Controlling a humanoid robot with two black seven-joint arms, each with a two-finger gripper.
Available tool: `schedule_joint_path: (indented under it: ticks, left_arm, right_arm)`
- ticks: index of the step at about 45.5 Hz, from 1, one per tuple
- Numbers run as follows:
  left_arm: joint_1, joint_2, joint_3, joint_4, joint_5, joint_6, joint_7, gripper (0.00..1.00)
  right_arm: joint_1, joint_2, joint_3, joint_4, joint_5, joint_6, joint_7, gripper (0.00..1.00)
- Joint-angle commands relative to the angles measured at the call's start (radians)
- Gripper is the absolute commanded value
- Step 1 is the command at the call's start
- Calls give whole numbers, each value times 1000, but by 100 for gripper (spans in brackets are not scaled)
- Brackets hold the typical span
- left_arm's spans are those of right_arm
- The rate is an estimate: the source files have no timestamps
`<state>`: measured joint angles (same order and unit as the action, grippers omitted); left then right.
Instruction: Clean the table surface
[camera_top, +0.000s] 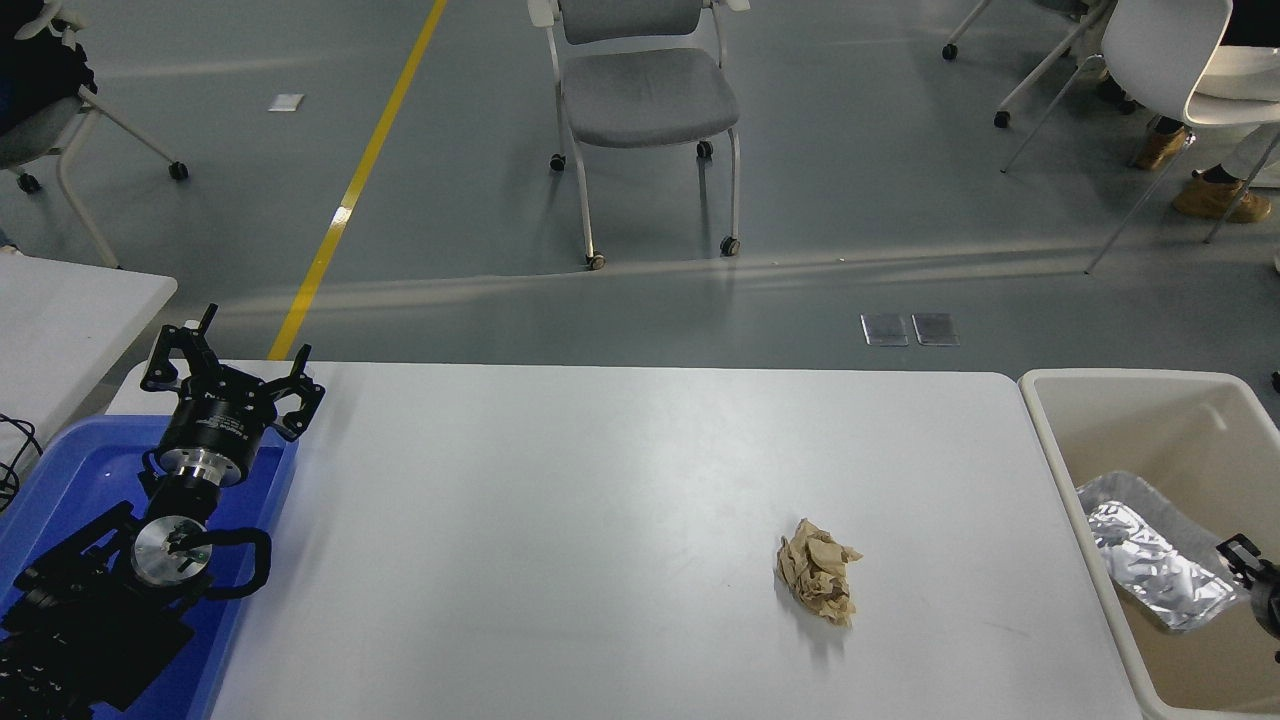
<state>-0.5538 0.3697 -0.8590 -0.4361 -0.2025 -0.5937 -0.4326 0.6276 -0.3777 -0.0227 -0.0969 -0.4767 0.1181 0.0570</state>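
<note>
The white table surface (560, 500) fills the middle of the head view. A crumpled brown paper ball (818, 583) lies on it right of centre. A crushed silver foil wrapper is dropping low inside the beige bin (1050, 440) at the table's right end. My right gripper (1250, 578) shows only partly at the right edge, touching or just beside the wrapper's right end; it has let go. My left gripper (240, 345) is open and empty, parked over the blue bin (60, 480) at the lower left.
A grey wheeled chair (645, 95) stands on the floor beyond the table's far edge. A smaller white table (60, 320) is at the left edge. White chairs and a person's shoes (1215, 195) are at the top right.
</note>
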Motion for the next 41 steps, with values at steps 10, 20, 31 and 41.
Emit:
schedule_joint_path:
  ticks: [10,20,31,41]
  left_arm:
    - [0,0,0,0,0,0,0,100]
    - [0,0,0,-1,0,0,0,100]
    - [0,0,0,-1,0,0,0,100]
    - [0,0,0,0,0,0,0,100]
  right_arm:
    - [142,-66,55,14,49,-11,-2,98]
    - [291,-125,168,91,50,-15,7,98]
    - [377,-132,363,144,52,-23,35,98]
    - [391,-158,561,272,55,-24,40,98]
